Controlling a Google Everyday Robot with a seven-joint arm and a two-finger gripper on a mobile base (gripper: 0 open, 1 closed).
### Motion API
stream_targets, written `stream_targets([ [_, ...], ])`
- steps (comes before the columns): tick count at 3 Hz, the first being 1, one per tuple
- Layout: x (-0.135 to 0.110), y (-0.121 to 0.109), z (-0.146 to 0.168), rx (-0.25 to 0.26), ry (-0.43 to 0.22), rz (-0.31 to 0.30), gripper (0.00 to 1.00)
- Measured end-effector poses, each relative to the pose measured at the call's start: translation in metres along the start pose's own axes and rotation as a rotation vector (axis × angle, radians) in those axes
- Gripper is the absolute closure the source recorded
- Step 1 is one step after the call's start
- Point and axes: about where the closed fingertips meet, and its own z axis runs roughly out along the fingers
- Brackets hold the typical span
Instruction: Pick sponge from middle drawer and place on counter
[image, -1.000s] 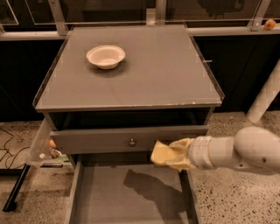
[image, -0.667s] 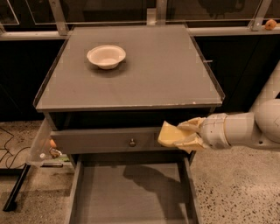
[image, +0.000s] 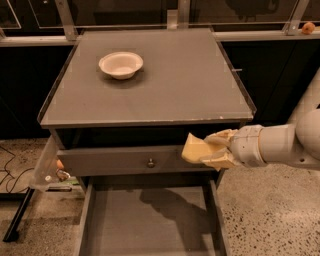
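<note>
The pale yellow sponge, pinched in the gripper, hangs at 1 o'clock over the open, bare middle drawer, just under the front edge of the grey counter.

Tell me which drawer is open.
The middle drawer, pulled out with bare floor; the knobbed drawer above sits pushed in. The gripper holds the sponge before that front's right end.

The one camera stands in front of the cabinet and above it, tilted steeply down toward its front. It is near enough that the table fills the upper half of the view and the open middle drawer runs off the bottom edge. Entering from the right, the tool clamps the sponge right of centre, just below the table's front edge.
</note>
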Motion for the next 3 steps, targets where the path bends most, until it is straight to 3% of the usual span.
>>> stream_targets([
  [2, -0.075, -0.039, -0.058, 0.111, -0.015, -0.180, 1.00],
  [3, -0.106, -0.079, -0.074, 0.119, -0.019, -0.233, 1.00],
])
